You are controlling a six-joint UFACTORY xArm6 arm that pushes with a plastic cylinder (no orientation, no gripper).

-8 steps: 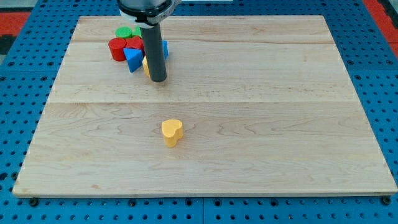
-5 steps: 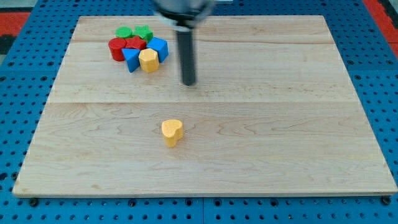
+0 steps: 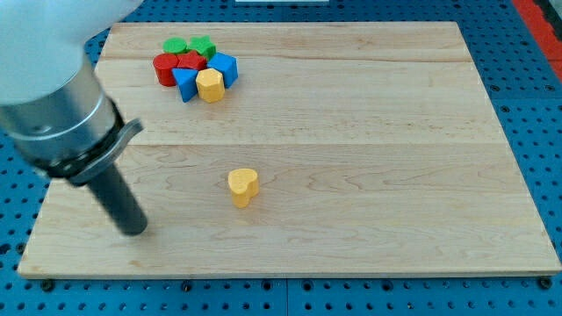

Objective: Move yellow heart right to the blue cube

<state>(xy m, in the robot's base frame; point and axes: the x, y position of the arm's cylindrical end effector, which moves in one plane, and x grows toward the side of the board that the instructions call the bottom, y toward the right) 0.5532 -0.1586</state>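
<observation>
The yellow heart (image 3: 243, 186) lies alone near the middle of the wooden board, a little toward the view's bottom. The blue cube (image 3: 225, 67) sits at the right edge of a cluster of blocks near the view's top left. My tip (image 3: 134, 230) rests on the board near the view's bottom left, well to the left of the yellow heart and slightly below it, not touching any block.
The cluster holds a yellow hexagon (image 3: 210, 85), a blue triangle (image 3: 184, 82), a red cylinder (image 3: 165, 68), a red block (image 3: 189, 60), a green cylinder (image 3: 176, 46) and a green block (image 3: 203, 46). The board's bottom edge (image 3: 281, 274) meets blue pegboard.
My tip has swept from beside the cluster, first right, then far down to the view's bottom left. No block has moved.
</observation>
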